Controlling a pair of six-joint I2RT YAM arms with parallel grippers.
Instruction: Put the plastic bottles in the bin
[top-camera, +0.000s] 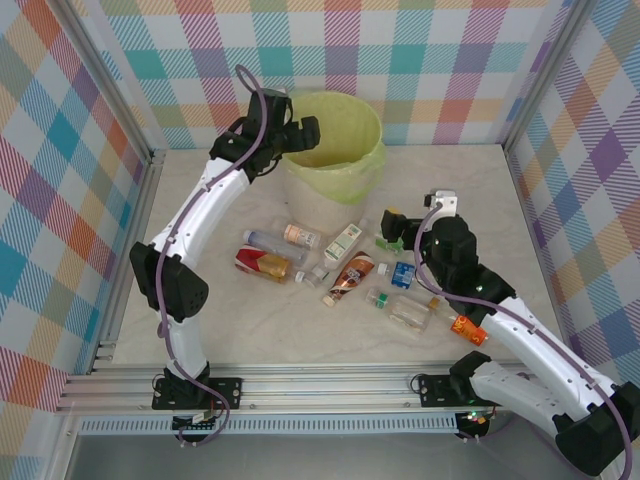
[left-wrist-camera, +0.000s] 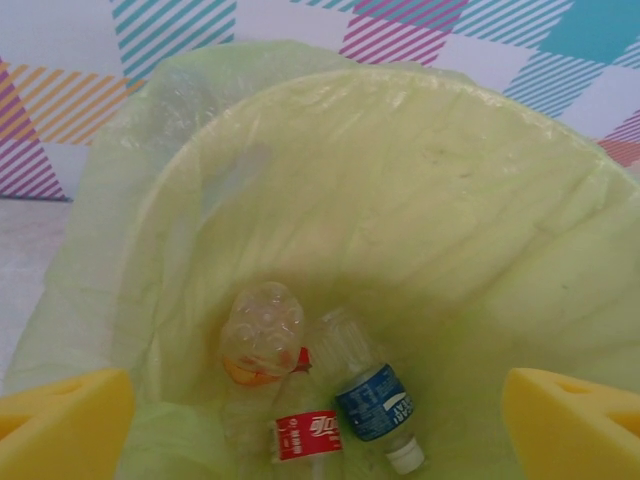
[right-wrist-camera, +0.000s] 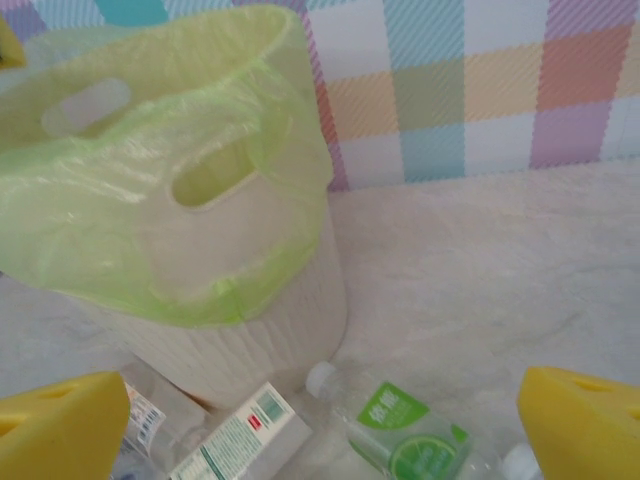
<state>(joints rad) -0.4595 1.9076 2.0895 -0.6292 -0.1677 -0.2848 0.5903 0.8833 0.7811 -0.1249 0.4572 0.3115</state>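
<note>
The bin (top-camera: 322, 203), beige with a pale green liner, stands at the back centre of the table. My left gripper (top-camera: 301, 132) hangs open over its left rim, holding nothing. Looking down past the left gripper (left-wrist-camera: 318, 425) into the bin (left-wrist-camera: 420, 190), I see three plastic bottles at the bottom: an orange-labelled one (left-wrist-camera: 262, 335), a red-labelled one (left-wrist-camera: 308, 436) and a blue-labelled one (left-wrist-camera: 375, 402). Several more bottles lie on the table in front of the bin, among them a red-labelled one (top-camera: 262, 263) and a brown one (top-camera: 350, 277). My right gripper (top-camera: 392, 228) is open above a green-labelled bottle (right-wrist-camera: 402, 436), its jaws empty.
A white-and-green-labelled bottle (right-wrist-camera: 236, 442) lies against the bin's base (right-wrist-camera: 250, 330). An orange-labelled bottle (top-camera: 467, 328) rests by my right arm. Checked walls close in the table on three sides. Bare tabletop lies right of the bin (right-wrist-camera: 480, 280).
</note>
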